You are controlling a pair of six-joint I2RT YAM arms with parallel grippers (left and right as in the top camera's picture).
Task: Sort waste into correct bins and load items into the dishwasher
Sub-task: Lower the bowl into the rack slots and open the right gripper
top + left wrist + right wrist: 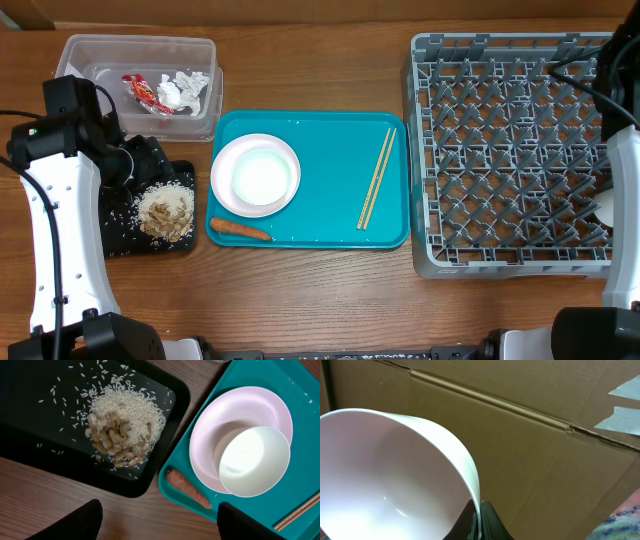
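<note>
The clear tub (pixel 75 52) at the back left holds a red wrapper (pixel 143 92) and crumpled white paper (pixel 186 90). The black tray (pixel 122 238) holds beige food scraps (pixel 166 212), which also show in the left wrist view (pixel 122 422). My left gripper (pixel 160 520) is open and empty, above the black tray (pixel 30 420). A white plate (pixel 228 160) with a small bowl (pixel 255 460) in it, the carrot (pixel 240 229) and chopsticks (pixel 377 178) lie on the teal tray. My right gripper (pixel 479 515) is shut on a white bowl's rim (pixel 385 485) over the grey rack's (pixel 510 150) right side.
The teal tray (pixel 330 150) sits in the middle between the black tray and the rack. A cardboard wall (pixel 545 450) fills the right wrist view. The left arm (pixel 60 170) hangs over the black tray's left side. Bare wood table (pixel 320 300) runs along the front.
</note>
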